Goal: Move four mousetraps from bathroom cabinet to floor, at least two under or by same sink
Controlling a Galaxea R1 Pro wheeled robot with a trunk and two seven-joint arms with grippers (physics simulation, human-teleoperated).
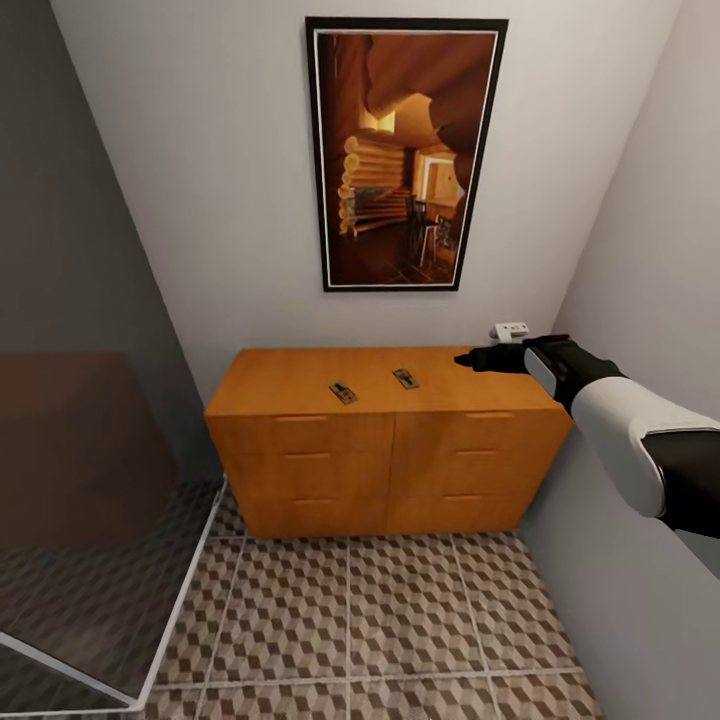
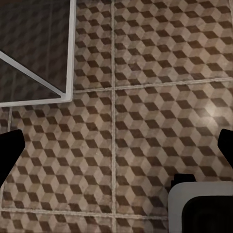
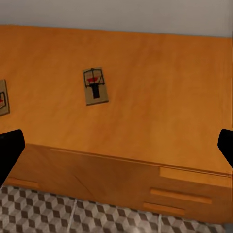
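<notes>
Against the far white wall of the bathroom stands the low, wide orange-brown wooden cabinet [image 1: 385,455], with slim bar handles on its drawer fronts. On its flat top I see two small flat tan wooden mousetraps with dark wire and a red mark: one [image 1: 343,392] left of centre, the other [image 1: 406,378] just right of centre, well apart from each other. In my right wrist view the nearer mousetrap [image 3: 95,86] lies flat in the middle of the top, and the second [image 3: 3,97] is cut off at the picture's edge.

My right gripper [image 1: 466,359] reaches out over the right end of the cabinet top, near the right-hand trap and not touching it. Its two dark fingertips sit wide apart at the edges of the wrist view, so it is released and holds nothing. My left gripper [image 2: 116,145] points down at the bathroom floor [image 2: 145,97] of brown, beige and white cube-patterned tiles; its fingers are likewise spread and empty.

A tall framed picture of a log cabin interior [image 1: 405,155] hangs above the cabinet, and a glass panel with a white frame [image 1: 95,480] stands at the left.

I judge the task partly open at best: only two traps show, both on the cabinet, and none on the visible floor. Where the other two are, I cannot tell. Picking the right-hand trap looks like the step in hand.
</notes>
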